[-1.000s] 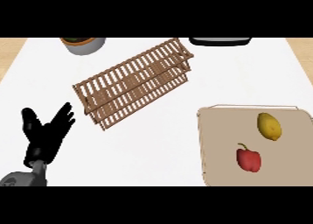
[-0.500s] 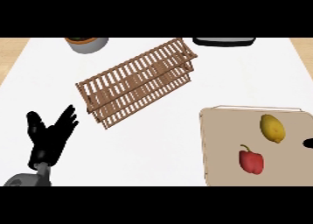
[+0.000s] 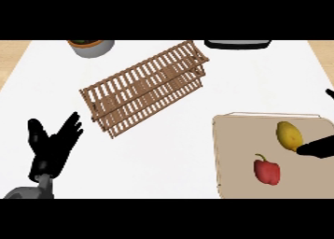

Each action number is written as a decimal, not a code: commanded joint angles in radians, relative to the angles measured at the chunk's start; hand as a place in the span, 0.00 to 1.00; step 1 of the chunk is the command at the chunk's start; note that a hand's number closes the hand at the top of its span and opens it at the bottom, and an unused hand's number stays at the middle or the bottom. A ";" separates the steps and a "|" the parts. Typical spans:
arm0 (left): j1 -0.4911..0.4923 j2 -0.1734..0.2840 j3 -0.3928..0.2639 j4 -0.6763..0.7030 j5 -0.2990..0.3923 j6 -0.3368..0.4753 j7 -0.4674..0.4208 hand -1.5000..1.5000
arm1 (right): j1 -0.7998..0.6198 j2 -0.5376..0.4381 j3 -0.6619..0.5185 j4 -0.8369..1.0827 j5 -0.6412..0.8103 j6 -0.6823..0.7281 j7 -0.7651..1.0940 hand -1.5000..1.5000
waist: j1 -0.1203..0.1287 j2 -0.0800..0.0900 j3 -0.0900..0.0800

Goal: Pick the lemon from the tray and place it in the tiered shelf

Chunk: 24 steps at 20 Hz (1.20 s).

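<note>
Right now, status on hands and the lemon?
Left hand open, resting lower left. Right hand at the lemon, grip not visible. Lemon on tray beside red pepper. Tiered shelf unobstructed.

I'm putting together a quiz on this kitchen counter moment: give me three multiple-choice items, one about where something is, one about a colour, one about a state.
1. Where does the lemon lie?
A. on the tiered shelf
B. on the tray, above the red pepper
C. on the bare counter

2. What colour is the tiered shelf?
A. brown wood
B. white
C. blue

3. How is the left hand?
A. curled round the lemon
C. pressing on the shelf
B. open, fingers up, holding nothing

Answers:
1 B: the lemon sits on the tray with the red pepper below it, and the right hand comes in beside it from the right edge.
2 A: its slats are brown.
3 B: it rests at lower left with straight fingers, apart from everything.
</note>
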 commanded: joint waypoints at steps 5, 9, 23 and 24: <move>0.042 0.029 0.056 -0.052 -0.001 -0.061 0.021 0.50 | -0.033 0.114 0.008 0.075 0.165 -0.001 0.061 0.00 | 0.001 -0.001 0.001; 0.000 -0.050 0.037 0.021 -0.054 -0.025 0.013 0.50 | 0.001 0.148 0.004 0.071 0.245 0.025 0.047 0.00 | -0.005 -0.001 0.000; 0.035 -0.065 0.099 -0.013 -0.081 -0.110 0.013 0.50 | -0.057 0.303 -0.050 0.211 0.459 0.023 0.030 0.00 | -0.004 -0.001 0.000; -0.009 -0.101 0.086 0.035 -0.134 -0.042 -0.005 0.50 | -0.019 0.278 -0.078 0.215 0.447 0.019 -0.024 0.00 | -0.007 -0.001 0.000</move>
